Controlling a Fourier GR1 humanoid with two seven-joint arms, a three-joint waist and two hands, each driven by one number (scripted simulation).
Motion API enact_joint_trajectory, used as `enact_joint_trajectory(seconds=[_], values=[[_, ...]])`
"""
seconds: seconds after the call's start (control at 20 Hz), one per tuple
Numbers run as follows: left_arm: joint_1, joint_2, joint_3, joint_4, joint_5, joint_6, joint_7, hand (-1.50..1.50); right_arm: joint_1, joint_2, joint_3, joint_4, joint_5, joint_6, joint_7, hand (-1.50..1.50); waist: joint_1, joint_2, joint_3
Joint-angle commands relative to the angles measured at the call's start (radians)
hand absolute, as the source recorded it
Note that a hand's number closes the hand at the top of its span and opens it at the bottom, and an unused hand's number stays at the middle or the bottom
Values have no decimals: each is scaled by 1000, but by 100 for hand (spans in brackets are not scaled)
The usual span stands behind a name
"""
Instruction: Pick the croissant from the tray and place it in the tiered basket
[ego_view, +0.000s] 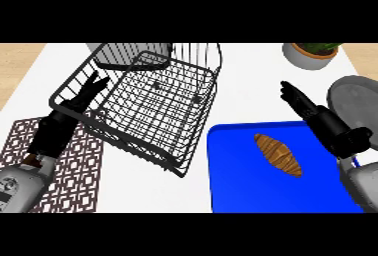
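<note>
- One croissant (278, 154), lying lengthwise on the tray (236, 185), right of the frame's centre; no hand touches it.
- One blue tray at lower right, holding only that croissant.
- One black wire basket (151, 100) (two tiers visible) at upper centre-left, nothing in its tiers, well apart from the croissant.
- One patterned mat (74, 170) at lower left, partly under the basket.
- One potted plant (314, 52) at upper right; one grey plate (354, 102) at the right edge.
- Two hands: left hand (83, 97) beside the basket's left rim, fingers straight and apart; right hand (299, 100) above the tray's upper right corner, fingers straight, holding nothing.
</note>
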Motion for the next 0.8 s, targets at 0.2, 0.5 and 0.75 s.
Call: enact_joint_trajectory(seconds=[0.2, 0.5, 0.75], values=[[-9, -15, 5, -22, -62, 43, -131, 0, -101, 130, 176, -209, -195, 416, -122, 150, 51, 29, 10], [74, -53, -18, 4, -110, 73, -210, 0, -56, 200, 98, -59, -70, 133, -30, -150, -5, 33, 7], [154, -32, 29, -58, -127, 72, -235, 0, -124, 49, 11, -108, -116, 346, -27, -150, -7, 29, 7]])
